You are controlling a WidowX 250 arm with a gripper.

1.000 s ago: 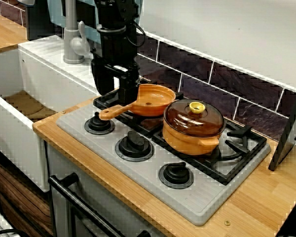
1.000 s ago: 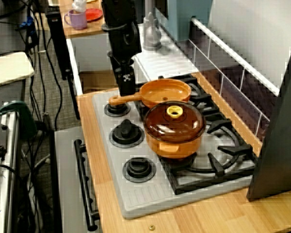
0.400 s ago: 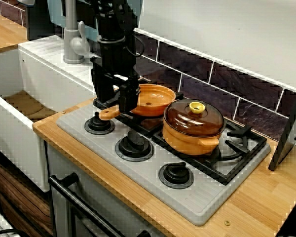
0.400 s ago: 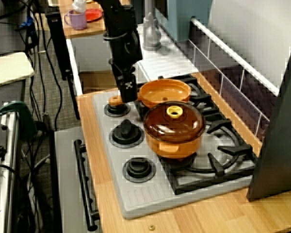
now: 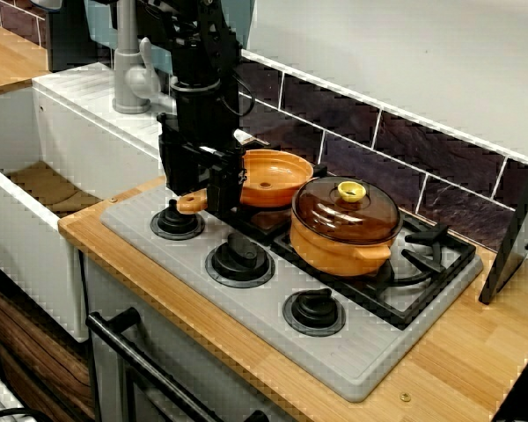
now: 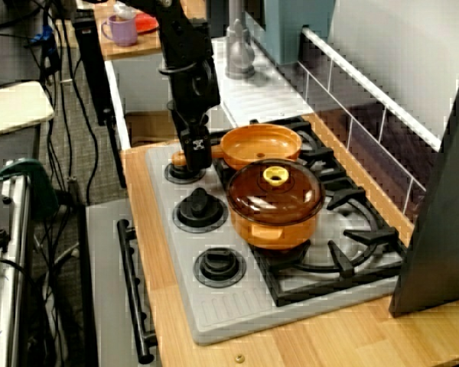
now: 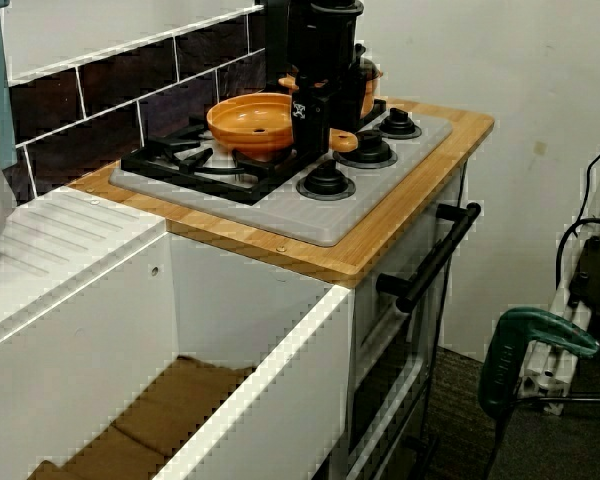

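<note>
The hob [image 5: 273, 294] is set into the counter [image 5: 475, 352], with the sink [image 5: 97, 149] to its left. The pan [image 5: 268, 176] is placed on the rear left grate, its handle [image 5: 191, 203] stretched over the leftmost of three knobs [image 5: 176, 220] lined along the front. The lidded pot [image 5: 343, 227] is seated just right of the pan. The gripper [image 5: 218, 189] is positioned at the handle

Middle of pan handle [image 5: 191, 203] hidden behind hand [image 5: 204, 193]; finger gap unreadable; arm [image 5: 198, 61] cropped at top.
</note>
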